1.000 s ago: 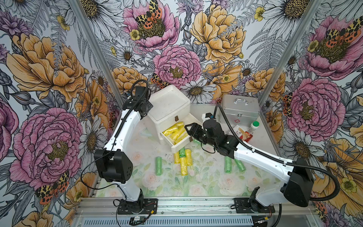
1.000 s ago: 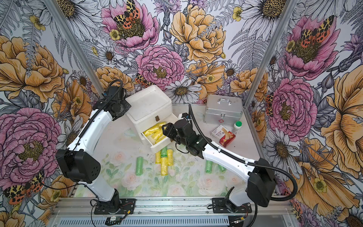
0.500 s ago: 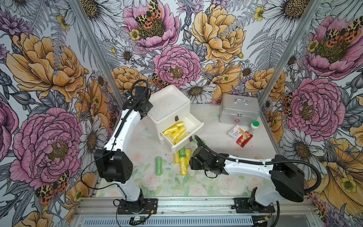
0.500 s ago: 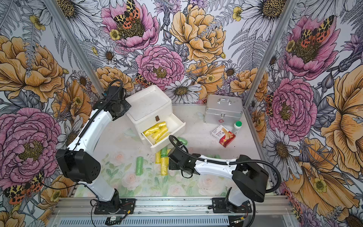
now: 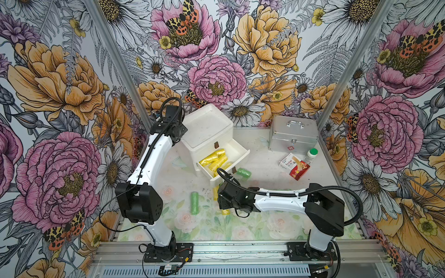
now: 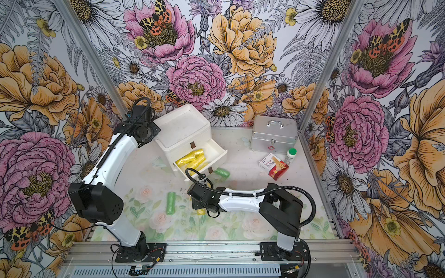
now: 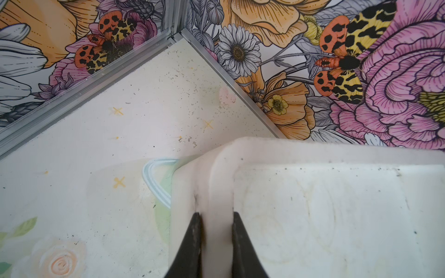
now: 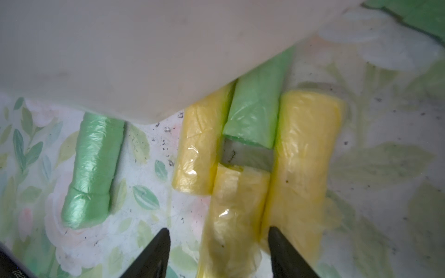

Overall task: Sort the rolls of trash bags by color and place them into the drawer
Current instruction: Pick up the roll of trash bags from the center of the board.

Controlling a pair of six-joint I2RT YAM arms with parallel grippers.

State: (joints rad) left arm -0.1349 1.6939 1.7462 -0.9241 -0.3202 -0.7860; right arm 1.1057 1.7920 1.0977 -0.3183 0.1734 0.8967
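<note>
Floral table (image 5: 265, 168) bears the drawer (image 5: 207, 130); metal case (image 5: 292, 137); bottle (image 5: 311, 156); bandage box (image 5: 294, 166); green rolls (image 5: 194, 203); yellow rolls (image 8: 303, 149).

chest (image 5: 207, 130) stands at the tabletop's (image 5: 265, 156) back left corner. its drawer (image 5: 242, 154) is pulled out, with rolls (image 5: 214, 158) lying in it. one roll (image 5: 243, 173) lies just beside the drawer's front. a cluster of rolls (image 8: 240, 192) lies before and partly under the drawer, and a single roll (image 5: 194, 203) lies apart to its left. case (image 5: 292, 137) sits at back right, with a box (image 5: 295, 166) and a bottle (image 5: 311, 156) before it.
</note>
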